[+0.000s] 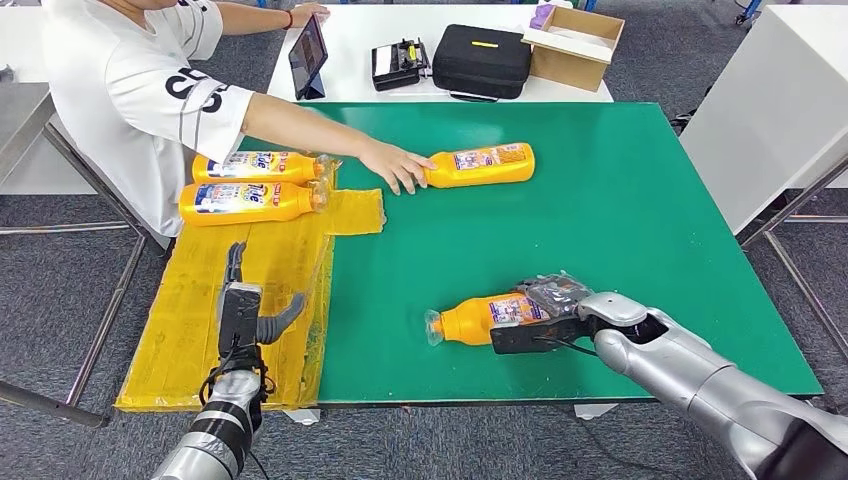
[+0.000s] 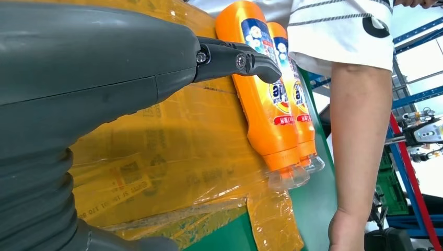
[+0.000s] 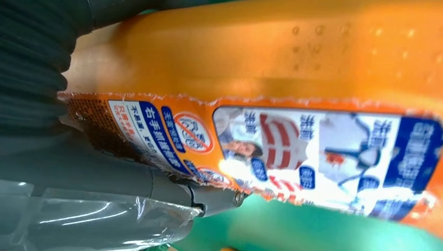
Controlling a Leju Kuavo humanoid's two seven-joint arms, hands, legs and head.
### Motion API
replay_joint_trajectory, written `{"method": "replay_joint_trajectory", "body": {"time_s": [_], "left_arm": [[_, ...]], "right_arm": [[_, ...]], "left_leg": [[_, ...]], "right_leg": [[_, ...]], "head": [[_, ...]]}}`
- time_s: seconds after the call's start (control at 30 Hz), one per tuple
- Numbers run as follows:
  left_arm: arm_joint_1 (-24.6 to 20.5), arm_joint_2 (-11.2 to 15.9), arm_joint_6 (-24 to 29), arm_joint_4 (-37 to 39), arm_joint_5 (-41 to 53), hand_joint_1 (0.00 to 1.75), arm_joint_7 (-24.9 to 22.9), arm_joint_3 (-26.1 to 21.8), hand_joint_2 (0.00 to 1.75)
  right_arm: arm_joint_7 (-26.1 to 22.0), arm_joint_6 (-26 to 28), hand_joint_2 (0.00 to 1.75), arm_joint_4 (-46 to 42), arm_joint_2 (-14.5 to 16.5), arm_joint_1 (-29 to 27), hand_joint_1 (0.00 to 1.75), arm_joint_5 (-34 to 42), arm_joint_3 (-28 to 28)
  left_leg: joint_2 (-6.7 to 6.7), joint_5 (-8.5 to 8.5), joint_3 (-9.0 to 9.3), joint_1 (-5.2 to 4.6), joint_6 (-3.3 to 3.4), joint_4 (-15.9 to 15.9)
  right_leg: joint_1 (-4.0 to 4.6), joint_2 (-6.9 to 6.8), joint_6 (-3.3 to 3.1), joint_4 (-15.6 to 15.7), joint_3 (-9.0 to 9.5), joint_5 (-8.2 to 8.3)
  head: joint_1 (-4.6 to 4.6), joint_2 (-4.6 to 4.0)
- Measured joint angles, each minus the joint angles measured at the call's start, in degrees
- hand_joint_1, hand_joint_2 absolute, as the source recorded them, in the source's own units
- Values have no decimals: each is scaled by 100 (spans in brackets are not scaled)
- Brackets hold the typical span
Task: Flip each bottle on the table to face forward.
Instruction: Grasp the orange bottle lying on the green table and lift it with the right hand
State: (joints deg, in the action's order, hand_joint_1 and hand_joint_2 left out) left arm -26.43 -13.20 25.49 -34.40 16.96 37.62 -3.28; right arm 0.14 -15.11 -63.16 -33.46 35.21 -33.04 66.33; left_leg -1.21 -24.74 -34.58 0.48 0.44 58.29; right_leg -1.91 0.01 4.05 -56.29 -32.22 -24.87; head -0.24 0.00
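Observation:
An orange bottle [image 1: 480,318] lies on its side near the front of the green table [image 1: 600,200], cap to the left. My right hand [image 1: 545,318] grips its base end, and its label [image 3: 292,151] fills the right wrist view. My left hand [image 1: 243,312] hovers open over the yellow sheet [image 1: 190,330], holding nothing; one finger [image 2: 235,58] reaches toward two orange bottles [image 1: 250,201] [image 1: 258,166] lying side by side at the sheet's far end [image 2: 266,104]. A person's hand [image 1: 395,165] rests on the cap end of another orange bottle [image 1: 480,164] farther back.
The person sits at the table's far left, forearm [image 2: 358,146] stretched across it. Behind stands a white table with a tablet [image 1: 308,55], a black case [image 1: 482,60] and a cardboard box [image 1: 575,45]. A white cabinet [image 1: 770,110] stands at the right.

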Motion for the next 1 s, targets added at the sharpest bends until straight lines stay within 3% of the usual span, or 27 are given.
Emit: {"method": "replay_joint_trajectory", "body": {"time_s": [0.17,0.33,0.53,0.63,0.73,0.83,0.9,1.0], "left_arm": [[14,0,-7,-1,0,0,2,-2,175],[240,0,-85,-241,81,0,-22,-34,175],[330,0,-115,-397,112,0,-47,-50,175],[392,-3,-271,-495,97,0,-103,-58,175],[531,-55,-588,-710,-14,0,-264,-65,175],[747,-137,-1145,-1084,-357,0,-519,-30,175],[867,-169,-1586,-1357,-638,0,-659,55,175],[993,-180,-2233,-1822,-986,0,-814,286,175]], "right_arm": [[-11,152,175,0,50,-80,175,17,-120],[-229,1820,175,-656,962,-1306,175,-608,-2060],[-303,1966,175,-1025,1408,-1759,175,-814,-2876],[-474,2680,175,-1234,1683,-2000,175,-1341,-3244],[-622,3721,175,-1609,2149,-2289,175,-1841,-3706],[-1091,4698,175,-2072,2738,-2630,175,-1612,-4272],[-1419,4953,175,-2247,3081,-2775,175,-1491,-4588],[-1824,4904,175,-2230,3445,-2945,175,-1184,-4842]], "left_leg": [[-2,1,-1,0,1,0],[-4,0,-10,4,0,-2],[-7,2,-16,4,2,-2],[-6,3,-16,1,4,-1],[-6,3,-15,3,3,-1],[-4,2,-18,6,2,-2],[2,1,-20,8,2,-3],[1,1,-26,9,2,-4]], "right_leg": [[0,-1,1,-1,0,1],[2,-4,1,-1,-10,-2],[0,-8,1,-1,-11,-1],[-1,-8,2,-1,-11,0],[1,-7,2,-1,-13,0],[3,-6,2,-1,-20,-2],[4,0,1,-1,-24,-2],[4,0,-1,0,-26,-2]], "head": [[0,0],[-2,0],[1,0],[1,0],[-1,0],[0,0],[-2,0],[2,0]]}}
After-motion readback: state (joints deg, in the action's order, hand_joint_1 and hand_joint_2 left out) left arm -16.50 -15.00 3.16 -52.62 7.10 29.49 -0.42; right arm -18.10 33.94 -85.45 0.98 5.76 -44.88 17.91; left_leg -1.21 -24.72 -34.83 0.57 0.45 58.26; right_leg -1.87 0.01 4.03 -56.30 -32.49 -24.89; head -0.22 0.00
